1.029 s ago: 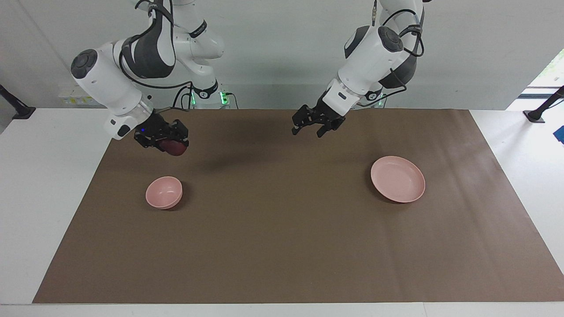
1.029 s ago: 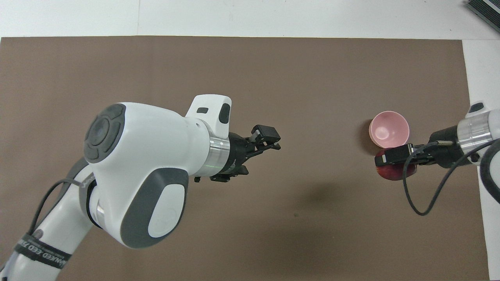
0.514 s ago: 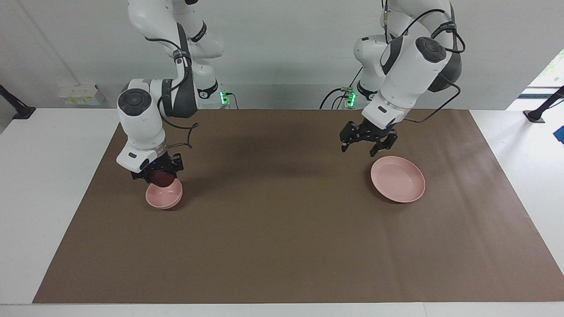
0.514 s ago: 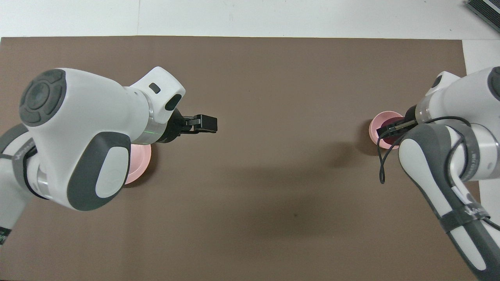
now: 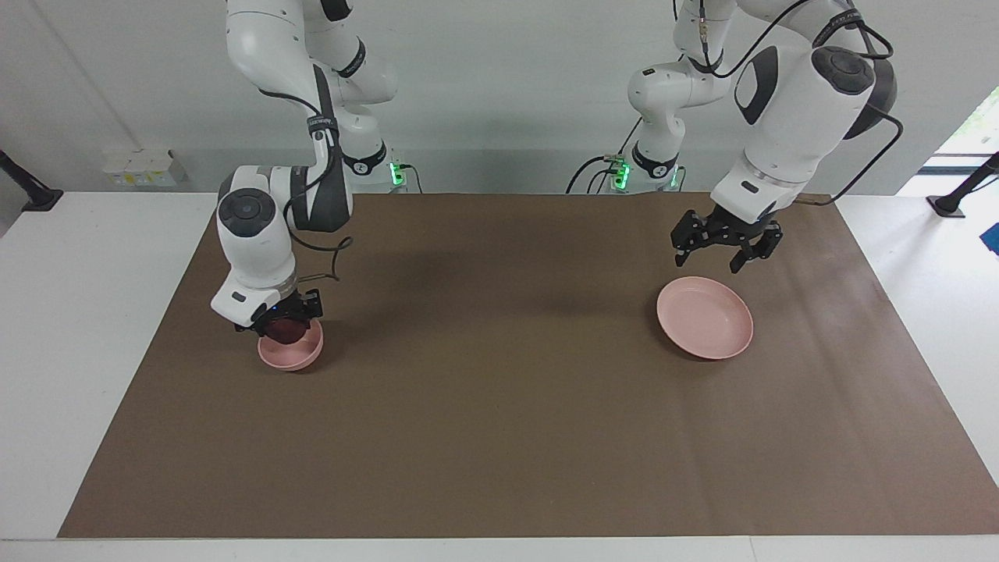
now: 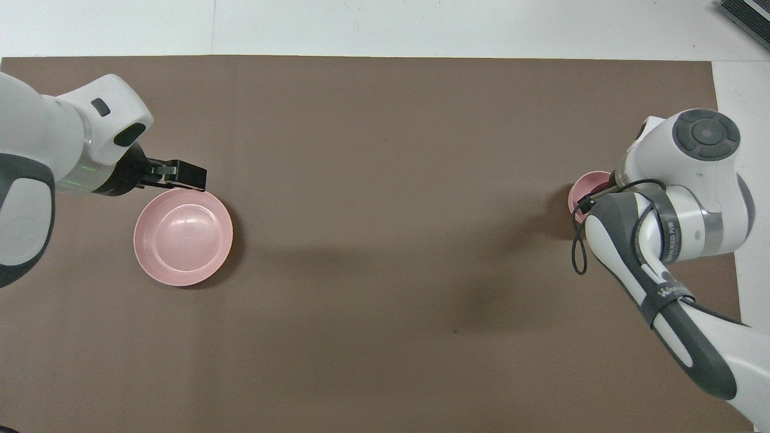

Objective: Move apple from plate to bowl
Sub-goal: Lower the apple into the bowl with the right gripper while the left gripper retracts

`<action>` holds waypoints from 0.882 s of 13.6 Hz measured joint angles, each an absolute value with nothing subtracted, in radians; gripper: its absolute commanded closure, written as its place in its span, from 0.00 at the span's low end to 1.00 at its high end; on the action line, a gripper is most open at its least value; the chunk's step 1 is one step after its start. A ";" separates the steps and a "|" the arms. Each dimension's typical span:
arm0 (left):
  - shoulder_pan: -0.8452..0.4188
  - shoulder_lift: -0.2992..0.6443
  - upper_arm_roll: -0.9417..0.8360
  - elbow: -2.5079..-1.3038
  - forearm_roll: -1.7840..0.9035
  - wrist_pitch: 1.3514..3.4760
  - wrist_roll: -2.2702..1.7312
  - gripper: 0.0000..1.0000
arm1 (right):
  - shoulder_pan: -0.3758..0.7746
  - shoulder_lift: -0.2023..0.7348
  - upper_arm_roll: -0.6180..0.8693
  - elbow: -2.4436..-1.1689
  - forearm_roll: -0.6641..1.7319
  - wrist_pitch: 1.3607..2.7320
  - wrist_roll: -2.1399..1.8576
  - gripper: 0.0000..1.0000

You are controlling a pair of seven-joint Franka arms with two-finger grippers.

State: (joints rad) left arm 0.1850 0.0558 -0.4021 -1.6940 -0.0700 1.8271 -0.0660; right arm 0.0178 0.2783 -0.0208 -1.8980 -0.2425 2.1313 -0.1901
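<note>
The small pink bowl [image 5: 295, 357] stands toward the right arm's end of the table. My right gripper [image 5: 282, 326] reaches down into it and is shut on the dark red apple [image 5: 286, 333], which sits low inside the bowl's rim. In the overhead view the right arm hides the apple and most of the bowl [image 6: 580, 190]. The flat pink plate [image 5: 705, 318] lies bare toward the left arm's end and also shows in the overhead view [image 6: 183, 237]. My left gripper [image 5: 722, 254] hangs open and empty over the plate's edge farther from the robots.
A brown mat [image 5: 499, 406] covers most of the white table [image 5: 94, 328]. A black stand [image 5: 956, 199] is at the table's corner by the left arm. A dark object [image 6: 746, 15] lies at the farthest corner past the bowl.
My right gripper has carried the apple over the bowl and lowered it inside. My left gripper has swung from mid-table toward its own end and now hangs over the plate's edge.
</note>
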 measured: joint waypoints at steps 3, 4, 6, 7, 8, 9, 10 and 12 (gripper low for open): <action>0.203 0.056 -0.401 -1.693 -0.070 1.819 -0.066 0.00 | 0.017 0.303 -0.021 -1.899 -0.243 2.141 -0.185 1.00; 0.206 0.056 -0.400 -1.693 -0.070 1.819 -0.066 0.00 | 0.016 0.306 -0.021 -1.900 -0.243 2.142 -0.185 1.00; 0.206 0.056 -0.398 -1.693 -0.070 1.817 -0.066 0.00 | 0.013 0.310 -0.021 -1.901 -0.243 2.147 -0.185 1.00; 0.208 0.056 -0.396 -1.693 -0.070 1.815 -0.066 0.00 | 0.010 0.313 -0.021 -1.902 -0.243 2.151 -0.185 1.00; 0.212 0.056 -0.391 -1.693 -0.070 1.813 -0.066 0.00 | 0.007 0.315 -0.021 -1.903 -0.243 2.157 -0.185 1.00; 0.211 0.056 -0.378 -1.693 -0.070 1.811 -0.065 0.00 | 0.005 0.317 -0.021 -1.905 -0.243 2.163 -0.185 1.00; 0.201 0.056 -0.352 -1.693 -0.070 1.808 -0.060 0.00 | 0.004 0.319 -0.021 -1.906 -0.243 2.166 -0.185 1.00; 0.135 0.055 -0.257 -1.680 -0.070 1.793 -0.044 0.00 | 0.004 0.326 -0.021 -1.907 -0.243 2.171 -0.179 1.00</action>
